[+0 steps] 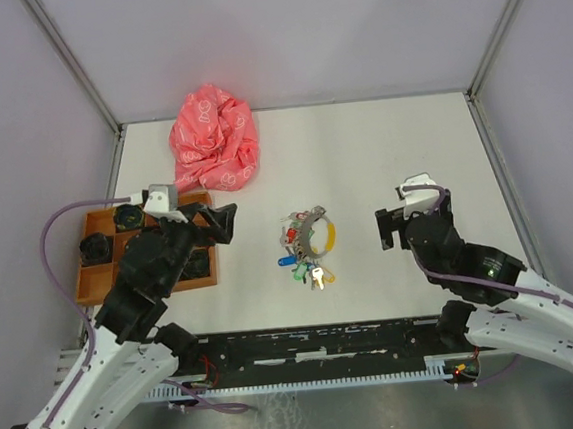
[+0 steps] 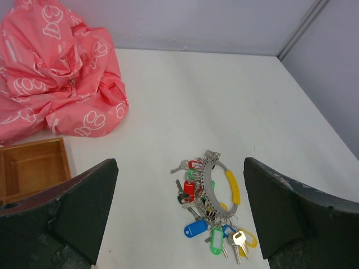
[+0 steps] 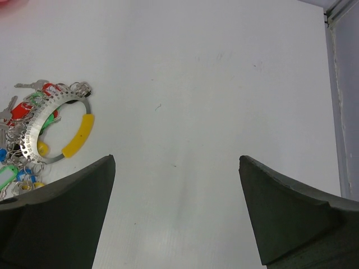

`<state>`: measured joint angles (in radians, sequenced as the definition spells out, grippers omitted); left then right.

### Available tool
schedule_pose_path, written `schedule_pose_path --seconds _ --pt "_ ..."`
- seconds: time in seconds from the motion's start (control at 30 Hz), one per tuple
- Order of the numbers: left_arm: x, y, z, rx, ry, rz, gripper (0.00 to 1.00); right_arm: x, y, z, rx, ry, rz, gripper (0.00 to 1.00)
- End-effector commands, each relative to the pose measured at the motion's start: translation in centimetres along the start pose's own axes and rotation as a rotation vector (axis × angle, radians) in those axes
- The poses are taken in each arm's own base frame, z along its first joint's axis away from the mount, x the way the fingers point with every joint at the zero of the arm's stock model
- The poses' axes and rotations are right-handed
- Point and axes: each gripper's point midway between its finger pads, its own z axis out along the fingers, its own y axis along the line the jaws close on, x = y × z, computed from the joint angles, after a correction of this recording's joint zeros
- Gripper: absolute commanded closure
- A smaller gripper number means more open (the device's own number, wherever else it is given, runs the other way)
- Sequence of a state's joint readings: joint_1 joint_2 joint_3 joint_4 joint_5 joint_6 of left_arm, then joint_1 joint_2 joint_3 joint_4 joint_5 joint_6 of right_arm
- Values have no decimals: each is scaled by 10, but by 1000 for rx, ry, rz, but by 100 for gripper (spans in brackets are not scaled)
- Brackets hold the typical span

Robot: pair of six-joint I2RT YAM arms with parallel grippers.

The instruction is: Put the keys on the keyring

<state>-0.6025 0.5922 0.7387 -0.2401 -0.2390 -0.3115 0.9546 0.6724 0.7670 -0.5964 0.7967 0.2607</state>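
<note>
Top view: my left gripper (image 1: 223, 225) hangs at 9 o'clock of the keyring (image 1: 315, 234), and my right gripper (image 1: 382, 229) at 3 o'clock of it. Both are well apart from the ring and point their tips toward the back of the table.

Jaw state, left: spread wide, nothing between the fingers (image 2: 84, 213). The left wrist view shows bare table (image 2: 224, 95) and the ring through the gap.

Jaw state, right: spread wide, nothing between the fingers (image 3: 291, 218). In the right wrist view the ring lies at 9 o'clock, outside the gap.

Location of the task items: the keyring lies flat near the middle of the table. It is a perforated metal arc closed by a yellow sleeve (image 2: 233, 188), which sits at 3 o'clock of the ring in the left wrist view. The keys (image 2: 208, 216) lie bunched against the ring from 9 o'clock round to 6 o'clock. The red-headed key (image 2: 189, 190) rests at 8 o'clock, touching the metal arc. Whether it is threaded on, I cannot tell. A blue tag (image 2: 196, 228), a green tag (image 2: 216, 245) and two plain silver keys (image 2: 238, 242) fan out at 6 o'clock.

Other items, top view: a crumpled pink printed bag (image 1: 215, 140) lies at 11 o'clock of the ring. A compartmented wooden tray (image 1: 97, 281) holding black parts sits at 9 o'clock, partly under my left arm
</note>
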Motion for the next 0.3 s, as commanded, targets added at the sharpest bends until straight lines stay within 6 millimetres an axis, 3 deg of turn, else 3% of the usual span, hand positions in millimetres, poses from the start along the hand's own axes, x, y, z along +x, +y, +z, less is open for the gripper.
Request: schedule_pose_path --seconds 0.0,0.27 --pt "10 19 -13 -48 -18 57 1 -17 -15 -8 51 -50 56 0" --pt "12 21 -17 -60 -12 42 1 -22 -17 -12 33 -80 77 0"
